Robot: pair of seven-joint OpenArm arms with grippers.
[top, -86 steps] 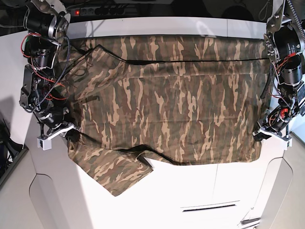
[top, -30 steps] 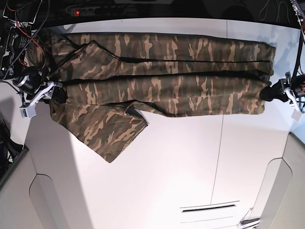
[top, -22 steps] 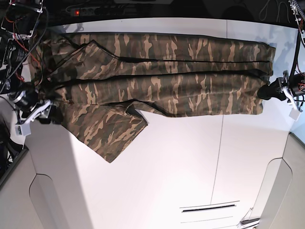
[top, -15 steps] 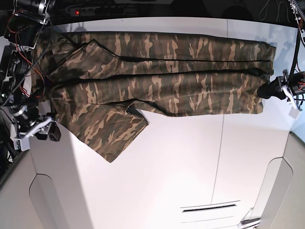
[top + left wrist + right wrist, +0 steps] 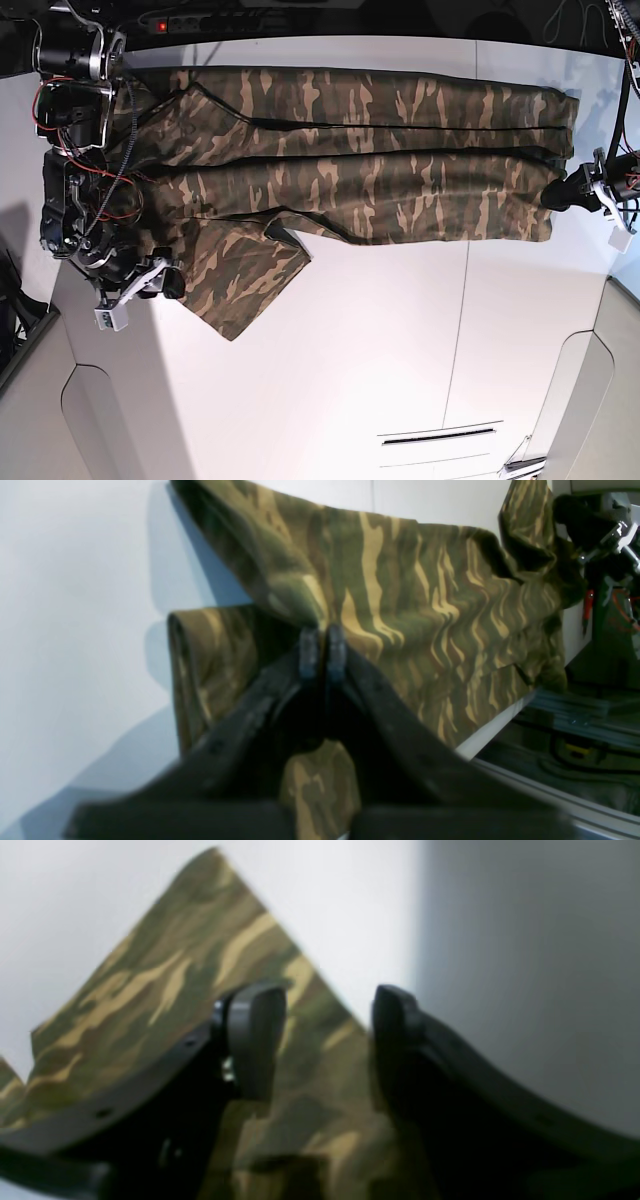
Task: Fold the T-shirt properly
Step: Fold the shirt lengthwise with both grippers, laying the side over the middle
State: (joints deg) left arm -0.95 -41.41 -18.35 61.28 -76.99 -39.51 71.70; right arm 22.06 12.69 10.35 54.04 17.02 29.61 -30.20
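Observation:
The T-shirt (image 5: 350, 170), in camouflage print, lies folded into a long band across the back of the white table (image 5: 350, 380). One sleeve (image 5: 240, 285) sticks out toward the front at the left. My right gripper (image 5: 172, 283) hovers at that sleeve's left edge. In the right wrist view it (image 5: 325, 1040) is open, with the sleeve cloth (image 5: 175, 980) under its fingers. My left gripper (image 5: 553, 196) sits at the band's right end. The left wrist view shows it (image 5: 322, 650) shut on a pinch of the T-shirt (image 5: 425, 595).
A black power strip (image 5: 210, 22) with a red light runs behind the table's back edge. A seam (image 5: 462, 330) crosses the tabletop front to back, and a narrow slot (image 5: 437, 436) lies near the front. Both arm bases stand at the back corners.
My right gripper left the shirt's left edge, swung toward the front and then in over the sleeve. The left gripper has lifted the band's right end and moved it toward the back.

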